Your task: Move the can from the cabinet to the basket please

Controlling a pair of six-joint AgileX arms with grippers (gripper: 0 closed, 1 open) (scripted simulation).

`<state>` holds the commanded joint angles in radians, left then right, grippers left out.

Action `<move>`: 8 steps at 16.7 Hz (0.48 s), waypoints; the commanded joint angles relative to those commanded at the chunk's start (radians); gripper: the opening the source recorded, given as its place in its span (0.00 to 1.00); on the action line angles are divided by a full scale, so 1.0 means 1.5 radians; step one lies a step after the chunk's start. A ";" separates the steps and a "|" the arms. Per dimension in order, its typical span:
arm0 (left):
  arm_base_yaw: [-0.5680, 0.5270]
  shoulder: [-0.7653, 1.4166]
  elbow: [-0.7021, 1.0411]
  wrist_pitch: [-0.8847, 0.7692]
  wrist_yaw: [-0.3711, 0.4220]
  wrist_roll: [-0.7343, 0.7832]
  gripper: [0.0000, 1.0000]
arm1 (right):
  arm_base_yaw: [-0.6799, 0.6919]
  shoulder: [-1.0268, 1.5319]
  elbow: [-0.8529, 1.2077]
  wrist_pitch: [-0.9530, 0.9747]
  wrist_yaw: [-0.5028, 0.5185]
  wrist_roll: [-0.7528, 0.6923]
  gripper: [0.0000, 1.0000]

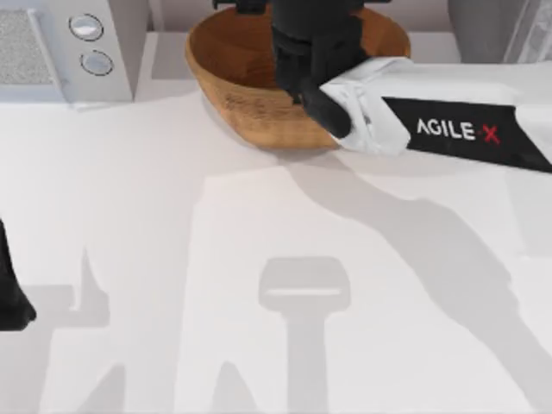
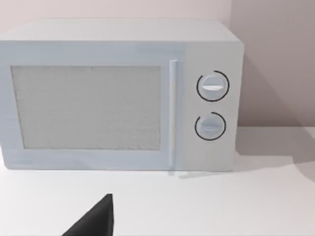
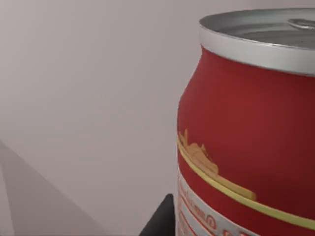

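Over the basket [image 1: 233,65], right end effector [image 1: 302,52], can [image 3: 246,128] held

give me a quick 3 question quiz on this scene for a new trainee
1. True or false: the right gripper is over the basket.
2. Which thing sits close up in the right wrist view?
A. a red can with a silver top
B. a green bottle
C. a white mug
3. Fill in: the white appliance in the left wrist view has ___ round knobs beside its door.

Key
1. True. In the top view the right arm reaches in from the table's right and its dark gripper end hangs over the basket's bowl.
2. A.
3. Two. The left arm sits at the table's left edge, low in the top view.
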<state>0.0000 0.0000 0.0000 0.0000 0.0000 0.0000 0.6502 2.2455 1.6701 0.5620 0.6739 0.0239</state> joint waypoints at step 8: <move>0.000 0.000 0.000 0.000 0.000 0.000 1.00 | 0.000 0.000 0.000 0.000 0.000 0.000 0.45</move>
<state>0.0000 0.0000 0.0000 0.0000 0.0000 0.0000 0.6502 2.2455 1.6701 0.5620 0.6739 0.0239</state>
